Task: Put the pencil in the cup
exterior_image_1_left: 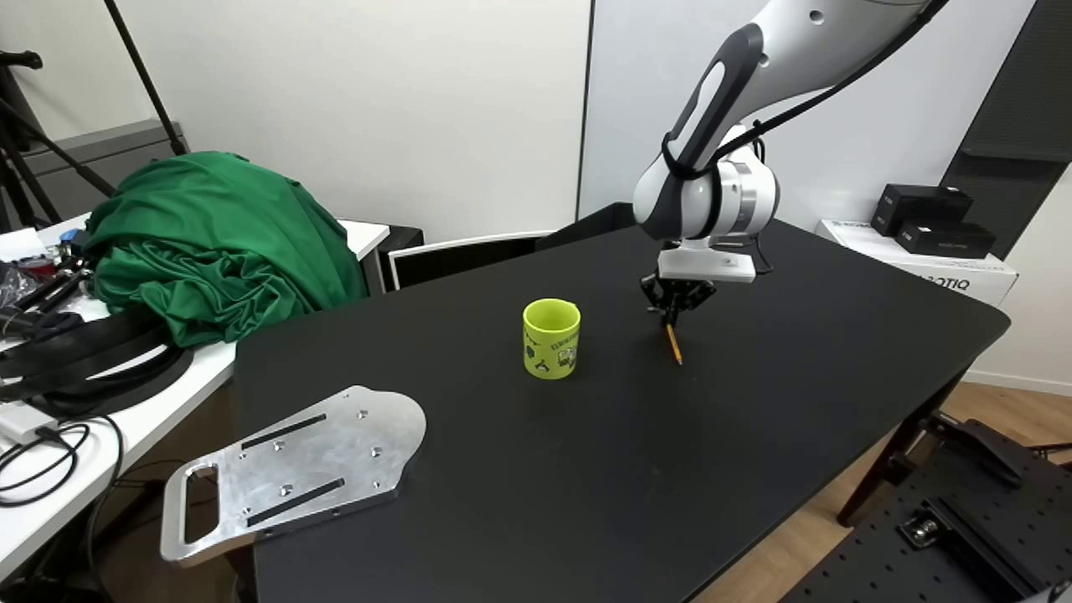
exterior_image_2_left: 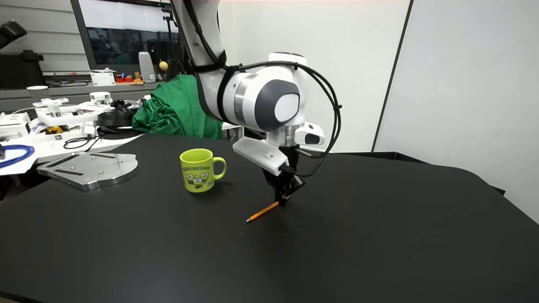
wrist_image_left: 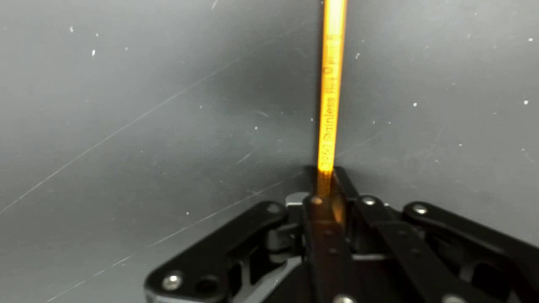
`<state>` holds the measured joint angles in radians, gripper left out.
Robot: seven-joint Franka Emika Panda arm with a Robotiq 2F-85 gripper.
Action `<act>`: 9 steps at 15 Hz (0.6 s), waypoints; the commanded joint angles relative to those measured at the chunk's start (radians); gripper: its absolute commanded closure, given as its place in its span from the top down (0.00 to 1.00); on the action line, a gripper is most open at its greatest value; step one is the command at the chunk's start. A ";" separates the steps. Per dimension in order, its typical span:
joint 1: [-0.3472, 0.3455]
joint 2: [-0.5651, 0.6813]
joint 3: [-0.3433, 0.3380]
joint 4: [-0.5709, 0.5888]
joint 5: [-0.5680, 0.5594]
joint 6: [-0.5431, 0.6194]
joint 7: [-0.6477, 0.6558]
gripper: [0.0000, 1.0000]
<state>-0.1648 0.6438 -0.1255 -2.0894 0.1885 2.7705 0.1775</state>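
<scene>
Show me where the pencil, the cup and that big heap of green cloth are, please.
Pencil [wrist_image_left: 331, 97]: wrist view, on its printed yellow-orange shaft.
Cup [exterior_image_2_left: 197, 172]: in an exterior view, on its outer wall, below the rim.
Green cloth [exterior_image_1_left: 219, 226]: in an exterior view, on the upper, bulging part of the heap.

Cup [exterior_image_1_left: 551, 342] upright, metal plate [exterior_image_1_left: 322, 456] on black table [exterior_image_1_left: 553, 486].

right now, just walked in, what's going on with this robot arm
The Franka Panda arm has its jaws closed on an orange pencil, best seen in the wrist view. The yellow-green mug stands upright on the black table, apart from the pencil, which is not in it yet. Whether the pencil is still touching the table is hard to tell.
</scene>
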 commanded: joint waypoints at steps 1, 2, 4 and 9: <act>-0.035 -0.005 0.023 0.012 0.028 -0.026 -0.019 0.02; -0.037 -0.009 0.022 0.015 0.032 -0.035 -0.017 0.02; -0.042 -0.020 0.019 0.025 0.037 -0.064 -0.010 0.02; -0.071 -0.076 0.017 0.105 0.066 -0.259 -0.003 0.02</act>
<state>-0.2047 0.6183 -0.1207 -2.0353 0.2259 2.6451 0.1752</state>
